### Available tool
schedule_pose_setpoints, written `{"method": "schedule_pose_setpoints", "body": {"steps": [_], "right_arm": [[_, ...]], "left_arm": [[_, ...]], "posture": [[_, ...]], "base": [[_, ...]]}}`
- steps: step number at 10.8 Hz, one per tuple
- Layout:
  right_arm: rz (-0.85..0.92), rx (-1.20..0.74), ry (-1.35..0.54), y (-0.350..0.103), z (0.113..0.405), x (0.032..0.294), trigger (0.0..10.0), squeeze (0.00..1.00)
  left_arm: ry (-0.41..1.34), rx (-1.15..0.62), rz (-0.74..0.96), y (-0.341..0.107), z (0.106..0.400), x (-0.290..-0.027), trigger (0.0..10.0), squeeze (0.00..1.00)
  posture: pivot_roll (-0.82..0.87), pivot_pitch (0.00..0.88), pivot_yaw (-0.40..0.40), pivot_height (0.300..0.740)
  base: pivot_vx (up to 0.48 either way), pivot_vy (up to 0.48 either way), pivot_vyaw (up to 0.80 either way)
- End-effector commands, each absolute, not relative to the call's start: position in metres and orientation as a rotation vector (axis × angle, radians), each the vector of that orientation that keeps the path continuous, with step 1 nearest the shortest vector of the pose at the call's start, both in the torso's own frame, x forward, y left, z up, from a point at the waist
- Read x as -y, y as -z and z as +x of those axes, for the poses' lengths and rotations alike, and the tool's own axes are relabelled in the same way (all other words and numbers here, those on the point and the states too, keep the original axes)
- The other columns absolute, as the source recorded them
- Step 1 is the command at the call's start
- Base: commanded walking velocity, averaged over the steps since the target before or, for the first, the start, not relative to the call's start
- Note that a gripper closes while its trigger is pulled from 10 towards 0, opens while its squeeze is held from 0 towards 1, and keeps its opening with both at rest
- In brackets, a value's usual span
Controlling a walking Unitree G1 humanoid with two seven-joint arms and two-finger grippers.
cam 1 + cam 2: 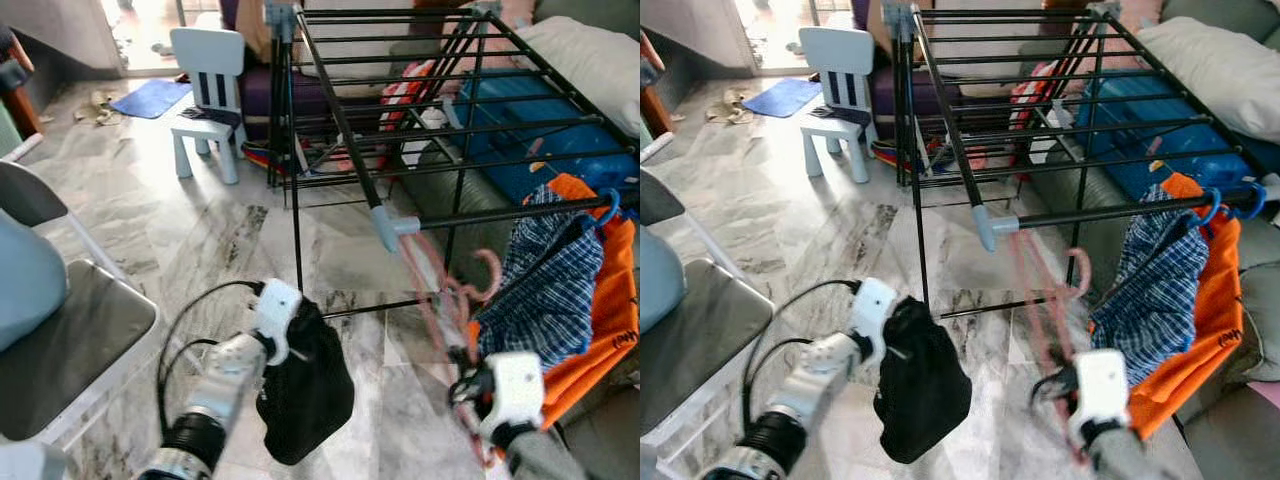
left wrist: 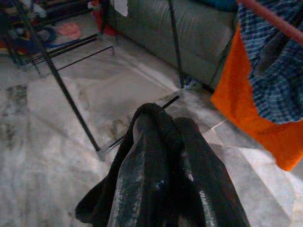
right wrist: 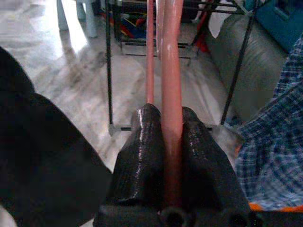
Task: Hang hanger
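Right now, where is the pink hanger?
The pink hanger is clamped in the right gripper, low on the robot's right, just below the drying rack's front rail and beside the hung checked shirt.

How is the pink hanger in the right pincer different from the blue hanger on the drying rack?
The pink hanger is bare; the blue hanger carries a checked shirt over an orange garment. The pink hanger is clamped in the right pincer, below the rack's rail; the blue hanger is hooked over a rail of the drying rack. Both have curved hooks.
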State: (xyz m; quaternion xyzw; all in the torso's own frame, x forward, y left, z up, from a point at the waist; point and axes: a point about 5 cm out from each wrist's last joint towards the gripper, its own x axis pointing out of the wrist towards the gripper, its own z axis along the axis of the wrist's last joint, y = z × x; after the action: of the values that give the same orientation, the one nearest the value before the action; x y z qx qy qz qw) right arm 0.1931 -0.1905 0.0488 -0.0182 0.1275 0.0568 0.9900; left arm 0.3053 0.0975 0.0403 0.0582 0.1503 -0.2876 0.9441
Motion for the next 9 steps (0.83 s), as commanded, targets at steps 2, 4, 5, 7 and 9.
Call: {"method": "schedule_pose_setpoints", "body": {"steps": [2,4,5,7,9], "right_arm": [[0.016,-0.247,-0.067,-0.054,0.191,0.183,10.0,0.0],[0.039,-0.257,-0.076,-0.051,0.195,0.171,10.0,0.0],[0.052,-0.266,-0.081,-0.049,0.199,0.164,10.0,0.0],[0.05,-0.267,-0.082,-0.049,0.206,0.163,10.0,0.0],[0.041,-0.261,-0.076,-0.051,0.21,0.166,10.0,0.0]], "left_arm": [[0.623,-0.276,0.138,-0.048,0.302,-0.093,10.0,0.0],[0.594,-0.286,0.123,-0.046,0.302,-0.089,10.0,0.0],[0.601,-0.283,0.117,-0.047,0.3,-0.083,10.0,0.0],[0.602,-0.276,0.128,-0.049,0.301,-0.08,10.0,0.0],[0.586,-0.268,0.114,-0.055,0.307,-0.081,10.0,0.0]], "posture": [[0.02,0.0,-0.035,0.74],[0.03,0.0,-0.038,0.74],[0.04,0.0,-0.041,0.74],[0.04,0.0,-0.046,0.74],[0.04,0.0,-0.044,0.74]], "base": [[0.0,0.0,0.0],[0.0,0.0,0.0],[0.0,0.0,0.0],[-0.259,0.0,0.0],[-0.126,0.0,0.0]]}}
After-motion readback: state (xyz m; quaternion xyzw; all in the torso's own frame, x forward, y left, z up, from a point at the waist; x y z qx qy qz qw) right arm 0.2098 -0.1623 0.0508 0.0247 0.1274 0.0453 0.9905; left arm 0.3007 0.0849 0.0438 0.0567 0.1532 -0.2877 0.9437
